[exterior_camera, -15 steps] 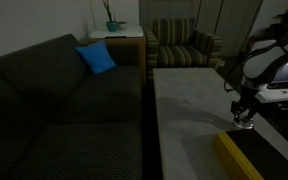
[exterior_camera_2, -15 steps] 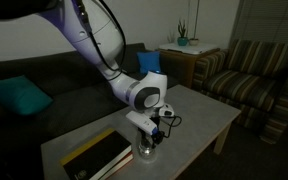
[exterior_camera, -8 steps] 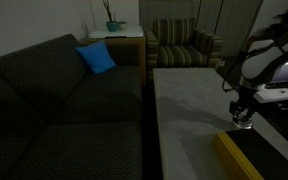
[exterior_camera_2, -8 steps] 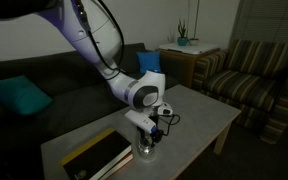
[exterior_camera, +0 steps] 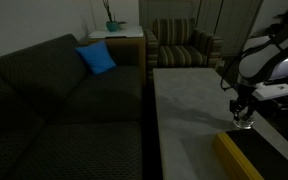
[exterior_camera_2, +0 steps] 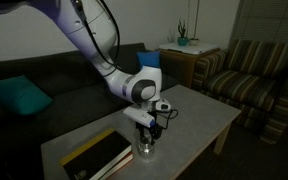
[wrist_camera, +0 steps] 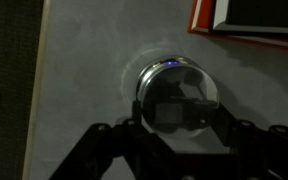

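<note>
A glass jar's round lid fills the middle of the wrist view, seen from above, with dark jaws pressed against its two sides. My gripper [wrist_camera: 179, 112] is shut on the jar's lid. In both exterior views the gripper [exterior_camera_2: 145, 138] [exterior_camera: 244, 115] points straight down over the grey coffee table [exterior_camera_2: 199, 122], and the jar [exterior_camera_2: 144, 151] [exterior_camera: 245, 124] sits at or just above the tabletop. Whether its base touches the table I cannot tell.
A yellow-edged dark book [exterior_camera_2: 96, 155] [exterior_camera: 246, 158] lies on the table close beside the jar; its red corner [wrist_camera: 246, 22] shows in the wrist view. A dark sofa [exterior_camera: 54, 100] with a blue cushion [exterior_camera: 96, 58] runs along the table; a striped armchair [exterior_camera_2: 254, 75] stands beyond.
The arm's wrist has risen a little and shifted slightly. The gripper stays shut on the lid, which has hardly moved.
</note>
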Controlling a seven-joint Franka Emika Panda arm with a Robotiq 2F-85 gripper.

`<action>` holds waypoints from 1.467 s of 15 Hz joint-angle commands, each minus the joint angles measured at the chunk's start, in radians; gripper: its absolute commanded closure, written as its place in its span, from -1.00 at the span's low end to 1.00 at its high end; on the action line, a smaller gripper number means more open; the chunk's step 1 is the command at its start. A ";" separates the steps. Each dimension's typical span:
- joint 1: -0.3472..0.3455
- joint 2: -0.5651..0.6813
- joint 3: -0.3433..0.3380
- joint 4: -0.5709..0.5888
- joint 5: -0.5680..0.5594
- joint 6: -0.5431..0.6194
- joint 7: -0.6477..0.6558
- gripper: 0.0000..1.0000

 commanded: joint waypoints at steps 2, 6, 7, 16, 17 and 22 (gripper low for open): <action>0.041 -0.082 -0.031 -0.109 -0.013 -0.063 0.024 0.13; 0.053 -0.102 -0.033 -0.143 -0.010 -0.115 0.013 0.13; 0.053 -0.105 -0.032 -0.150 -0.008 -0.124 0.012 0.13; 0.040 -0.108 -0.056 -0.241 -0.001 -0.091 0.018 0.13; 0.040 -0.105 -0.065 -0.251 0.000 -0.082 0.025 0.13; -0.004 -0.061 -0.069 -0.239 -0.016 -0.009 0.065 0.13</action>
